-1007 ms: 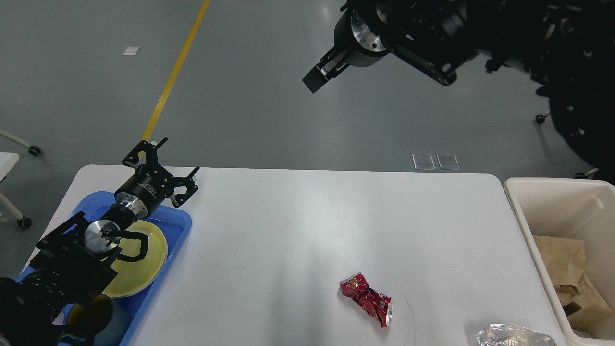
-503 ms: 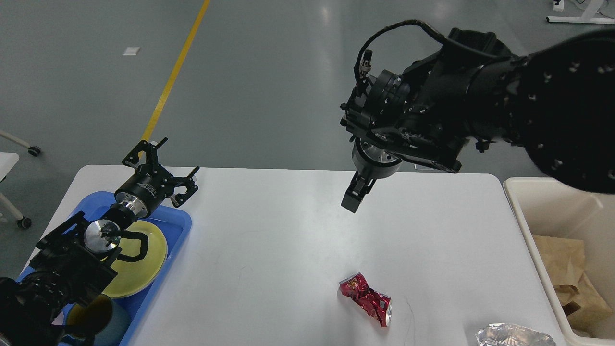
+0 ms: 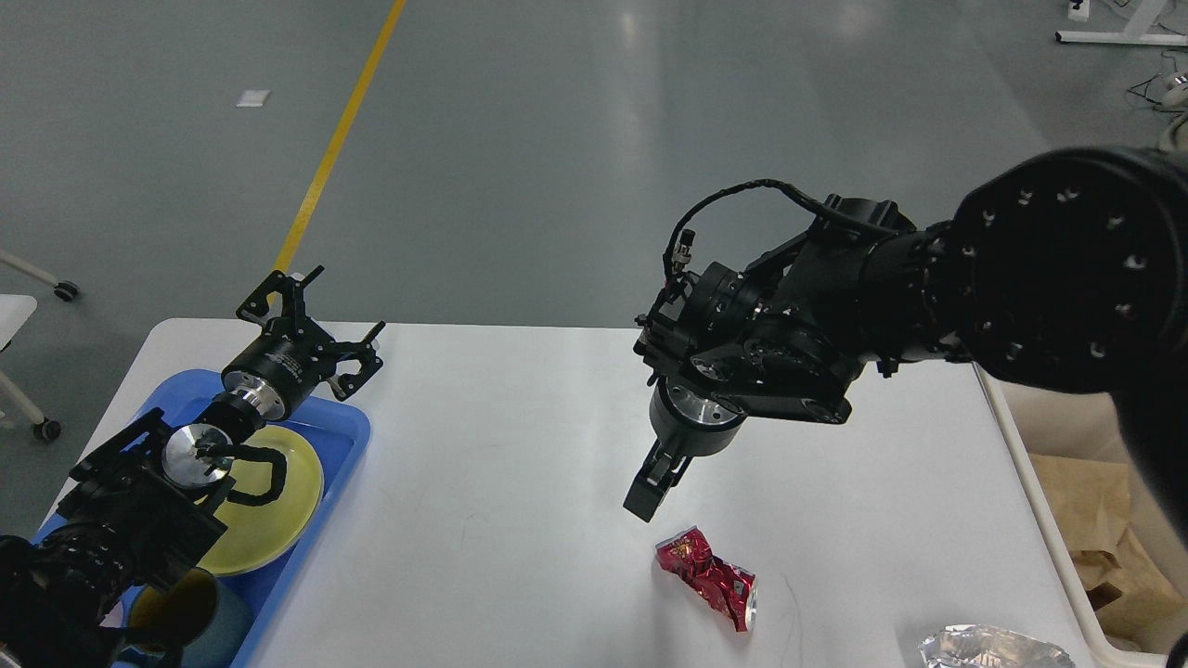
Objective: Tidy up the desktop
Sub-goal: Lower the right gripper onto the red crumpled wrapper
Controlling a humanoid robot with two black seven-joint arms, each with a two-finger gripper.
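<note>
At your far left a blue tray sits on the left end of the desktop, the wide white top that fills the lower part of the head view. In the tray you have a yellow plate and, at the near end, a dark cup. Your left arm lies over the tray, and the left gripper hangs above the tray's far corner and the table's back edge with its two fingers spread wide, nothing between them.

Right of centre, your right arm reaches in from the right, bent down over the table. The right gripper points down and to the left; you see it edge-on as one dark block, so you cannot tell how far it is parted, and nothing shows in it. Its tip is just above and left of a crumpled red wrapper lying on the top, apart from it.

Further right, a silver foil bag lies at the near edge. Beside the table's right end stands a cream bin with brown paper inside.
</note>
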